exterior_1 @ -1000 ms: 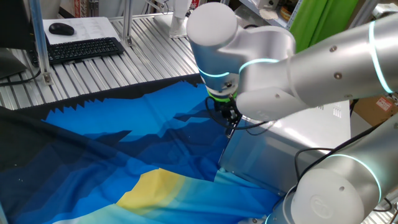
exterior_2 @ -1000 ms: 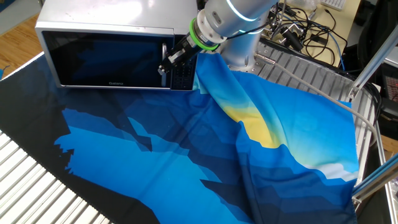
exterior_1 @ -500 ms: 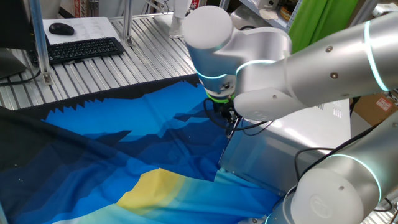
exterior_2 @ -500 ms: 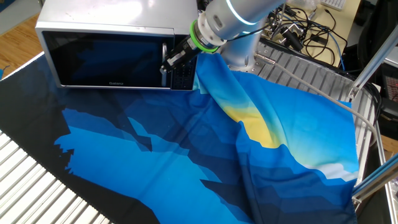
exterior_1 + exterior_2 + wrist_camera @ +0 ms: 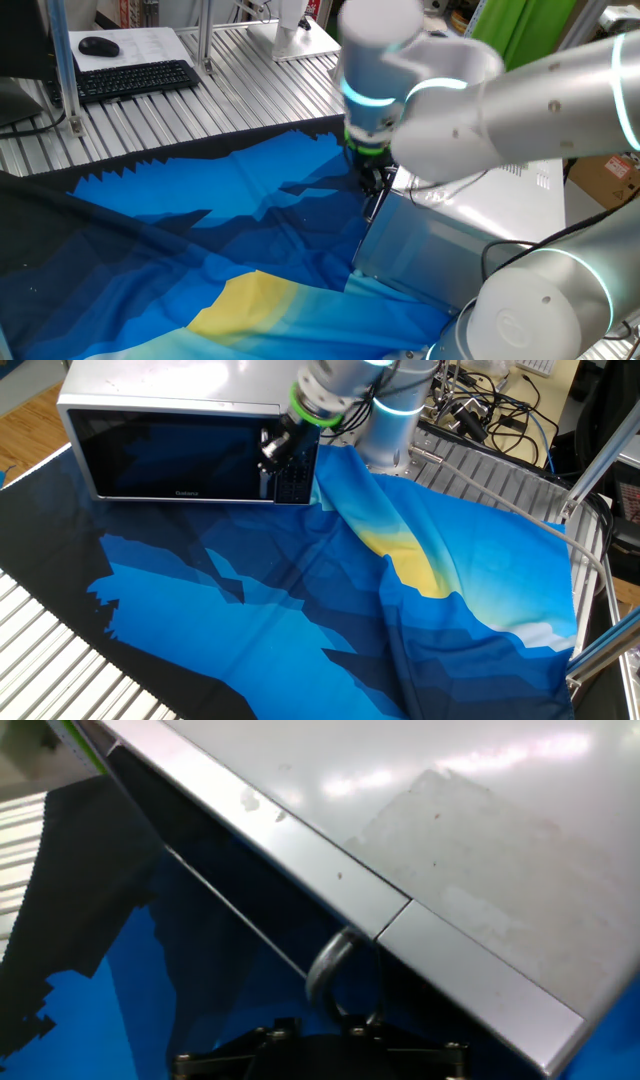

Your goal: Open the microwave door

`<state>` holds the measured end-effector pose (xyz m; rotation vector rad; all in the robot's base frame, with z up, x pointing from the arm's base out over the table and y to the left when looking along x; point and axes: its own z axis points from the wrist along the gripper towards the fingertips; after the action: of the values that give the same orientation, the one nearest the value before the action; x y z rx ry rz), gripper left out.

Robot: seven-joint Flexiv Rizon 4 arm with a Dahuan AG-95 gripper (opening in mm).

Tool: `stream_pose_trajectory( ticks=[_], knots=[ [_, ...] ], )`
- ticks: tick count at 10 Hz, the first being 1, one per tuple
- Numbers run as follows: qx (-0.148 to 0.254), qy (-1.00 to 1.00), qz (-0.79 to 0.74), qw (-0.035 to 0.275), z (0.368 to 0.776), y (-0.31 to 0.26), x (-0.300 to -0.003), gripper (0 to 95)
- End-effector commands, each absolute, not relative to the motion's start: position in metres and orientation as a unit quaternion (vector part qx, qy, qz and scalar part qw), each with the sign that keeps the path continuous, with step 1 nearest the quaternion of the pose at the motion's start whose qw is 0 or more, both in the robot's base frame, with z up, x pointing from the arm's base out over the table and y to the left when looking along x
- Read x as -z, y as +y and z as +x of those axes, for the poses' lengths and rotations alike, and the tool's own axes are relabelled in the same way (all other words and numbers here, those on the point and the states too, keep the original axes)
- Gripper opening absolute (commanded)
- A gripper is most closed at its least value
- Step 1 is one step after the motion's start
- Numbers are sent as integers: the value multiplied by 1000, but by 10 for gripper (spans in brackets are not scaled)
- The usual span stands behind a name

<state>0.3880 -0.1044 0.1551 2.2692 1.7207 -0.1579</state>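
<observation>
- At the upper end of the handle [image 5: 264, 460], the gripper [image 5: 272, 448] sits against the front of the microwave [image 5: 180, 400], its body blurred in both fixed views.
- Whether the fingers are spread, closed or clamped on the handle cannot be told: the fixed views are too blurred and small, and the hand view shows only the dark base of the gripper [image 5: 320, 1045] along its bottom edge.
- Just ahead of the gripper in the hand view, the curved top of the handle [image 5: 328, 968] stands out from the door [image 5: 230, 910], directly below the seam in the silver top trim.
- To the gripper's left in the other fixed view, the door [image 5: 165, 455] lies flush with the casing, its dark glass reflecting the blue cloth [image 5: 300, 600].
- To the gripper's right in that view is the dark control panel [image 5: 297, 475], touched at its lower edge by the cloth.
- Below the gripper in one fixed view, the door [image 5: 400, 250] runs edge-on down to the cloth [image 5: 200, 230], with the gripper [image 5: 372, 185] at its top corner.
- Far to the left of the arm [image 5: 470, 110] in that view, a keyboard [image 5: 135, 78] and mouse [image 5: 98, 45] rest on a slatted metal bench.
</observation>
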Motion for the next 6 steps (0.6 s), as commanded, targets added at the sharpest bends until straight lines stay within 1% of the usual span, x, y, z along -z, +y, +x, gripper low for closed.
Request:
stream_pose_trajectory(
  ticks=[1,2,3,5,6],
  knots=[
    [32,545,827,132,388,-112,-152,190],
    [40,537,830,143,388,-111,-153,190],
    [36,514,845,140,394,-108,-155,190],
    [63,478,863,149,415,-96,-154,190],
    [67,478,863,150,424,-91,-153,190]
  ],
)
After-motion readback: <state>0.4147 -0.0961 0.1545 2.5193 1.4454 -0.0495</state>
